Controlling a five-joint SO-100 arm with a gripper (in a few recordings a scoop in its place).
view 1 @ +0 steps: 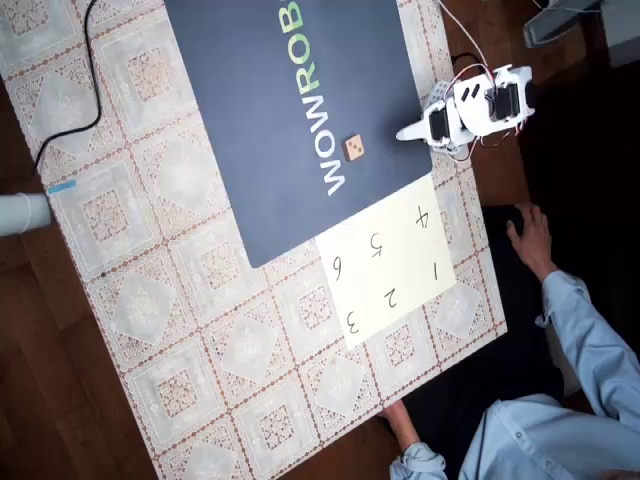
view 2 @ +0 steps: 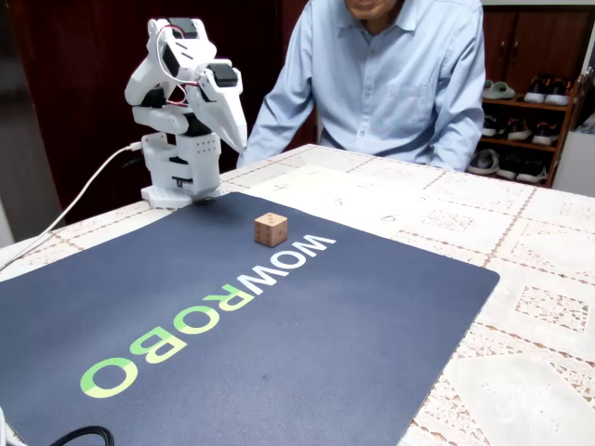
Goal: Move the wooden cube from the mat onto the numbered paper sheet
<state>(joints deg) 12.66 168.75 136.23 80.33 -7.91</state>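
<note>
- One tool [view 2: 237, 130] hangs folded near the arm's base at the mat's far-left edge in the fixed view, fingers pressed together and empty.
- The wooden cube [view 2: 271, 229] sits on the mat [view 2: 279, 344], right of and nearer than the tool, apart from it.
- It looks light, stiff and smooth; opposite flat faces suit pinching.
- The numbered paper sheet [view 1: 390, 260] lies against the mat's edge on the table [view 1: 180, 330].
</note>
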